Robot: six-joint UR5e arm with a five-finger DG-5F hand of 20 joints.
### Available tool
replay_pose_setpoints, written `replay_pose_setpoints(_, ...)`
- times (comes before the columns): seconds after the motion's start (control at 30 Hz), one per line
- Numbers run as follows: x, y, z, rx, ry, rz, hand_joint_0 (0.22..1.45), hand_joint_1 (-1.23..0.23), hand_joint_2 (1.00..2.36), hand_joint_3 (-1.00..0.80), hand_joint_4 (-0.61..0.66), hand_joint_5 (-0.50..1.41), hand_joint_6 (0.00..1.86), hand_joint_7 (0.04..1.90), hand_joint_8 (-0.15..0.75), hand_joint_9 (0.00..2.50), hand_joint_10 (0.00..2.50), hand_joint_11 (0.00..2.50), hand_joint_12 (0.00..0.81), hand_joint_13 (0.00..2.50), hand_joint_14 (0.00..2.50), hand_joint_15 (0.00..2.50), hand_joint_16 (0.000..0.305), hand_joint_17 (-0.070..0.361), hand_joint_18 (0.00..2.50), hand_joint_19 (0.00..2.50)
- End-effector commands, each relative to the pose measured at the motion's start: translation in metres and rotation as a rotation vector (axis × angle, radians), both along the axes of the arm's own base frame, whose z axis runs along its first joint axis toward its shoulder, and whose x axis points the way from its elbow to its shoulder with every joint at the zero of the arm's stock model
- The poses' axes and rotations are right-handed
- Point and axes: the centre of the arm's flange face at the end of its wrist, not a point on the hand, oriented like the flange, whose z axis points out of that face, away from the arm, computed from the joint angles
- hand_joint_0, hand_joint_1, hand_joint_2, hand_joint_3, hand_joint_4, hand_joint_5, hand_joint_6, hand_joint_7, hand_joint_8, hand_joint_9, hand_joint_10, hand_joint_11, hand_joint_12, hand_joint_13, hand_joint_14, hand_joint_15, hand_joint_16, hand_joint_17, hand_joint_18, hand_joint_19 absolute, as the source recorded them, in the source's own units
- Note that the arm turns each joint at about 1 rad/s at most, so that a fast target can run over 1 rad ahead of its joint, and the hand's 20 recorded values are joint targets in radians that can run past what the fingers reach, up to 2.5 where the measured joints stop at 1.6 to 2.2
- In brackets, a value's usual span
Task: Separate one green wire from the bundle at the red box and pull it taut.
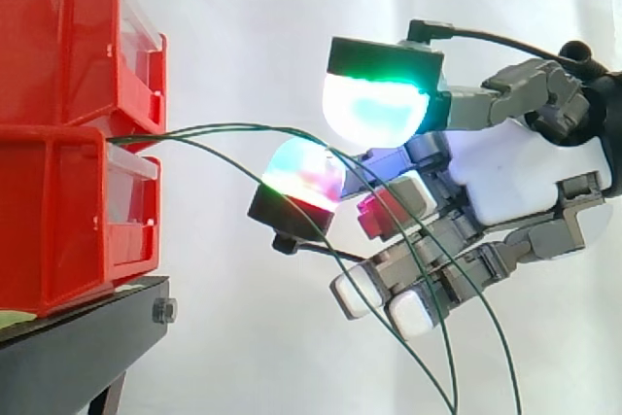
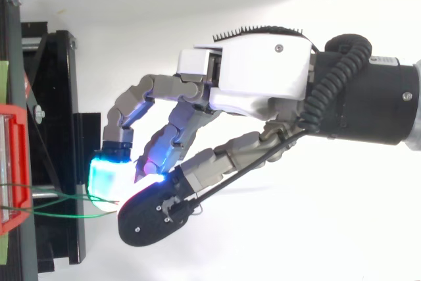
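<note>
- Upper red bin [image 1: 58, 36] stacked on lower red bin [image 1: 58, 230], at the left of the side view, both on a black stand [image 1: 87, 337], with a white curtain [image 1: 243, 17] behind.
- A clear panel at the front of each bin, facing right.
- Green wires [image 1: 233, 127] out from the seam between the two bins at that front, several thin strands close together.
- From there rightward in a shallow, slack arc, none drawn straight, one strand dipping lower than the others on the way.
- Then across the front of the hand [image 1: 505, 182] and down in long curves to the bottom edge of the side view.
- Hand in from the right, about level with that seam, near the bins but not touching them, in the air beyond the stand.
- Grip of the hand on any strand: cannot tell, with the contact itself hidden.
- From above, the same hand [image 2: 256, 70] reaching left toward the stand [image 2: 66, 248], with the wires [image 2: 66, 197] running from under the upper red bin [image 2: 23, 136], over the stand, to meet it.
</note>
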Motion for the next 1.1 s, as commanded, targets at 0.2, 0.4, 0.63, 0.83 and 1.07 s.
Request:
replay_pose_setpoints(0.2, -0.0002, -0.0009, -0.0006, -0.005, 0.002, 0.000, 0.58, -0.84, 1.00, -0.50, 0.09, -0.19, 0.92, 0.72, 0.241, 1.15, 0.69, 1.29, 0.332, 0.90, 0.02, 0.72, 0.046, 0.103, 0.77, 0.57)
replay_pose_setpoints(0.4, -0.0002, -0.0009, -0.0006, -0.008, 0.002, 0.001, 0.56, -0.85, 1.00, -0.50, 0.10, -0.20, 0.91, 0.70, 0.241, 1.06, 0.93, 1.17, 0.336, 0.88, 0.02, 0.72, 0.046, 0.103, 0.75, 0.56)
replay_pose_setpoints(0.63, -0.0002, -0.0009, -0.0006, -0.008, 0.002, 0.001, 0.59, -0.66, 1.00, -0.50, 0.10, -0.20, 0.89, 0.70, 0.260, 1.02, 0.02, 0.89, 0.317, 0.77, 0.02, 0.47, 0.045, 0.101, 0.70, 0.51)
replay_pose_setpoints(0.83, -0.0007, -0.0010, -0.0020, -0.009, 0.005, 0.001, 0.59, -0.58, 1.00, -0.50, 0.10, -0.21, 0.87, 0.69, 0.286, 0.97, 0.02, 0.64, 0.311, 0.76, 0.02, 0.41, 0.045, 0.102, 0.69, 0.50)
replay_pose_setpoints(1.07, -0.0006, -0.0021, -0.0019, -0.008, 0.003, -0.001, 0.58, -0.54, 1.00, -0.50, 0.10, -0.21, 0.86, 0.68, 0.327, 0.95, 0.01, 0.43, 0.309, 0.77, 0.02, 0.39, 0.046, 0.103, 0.68, 0.48)
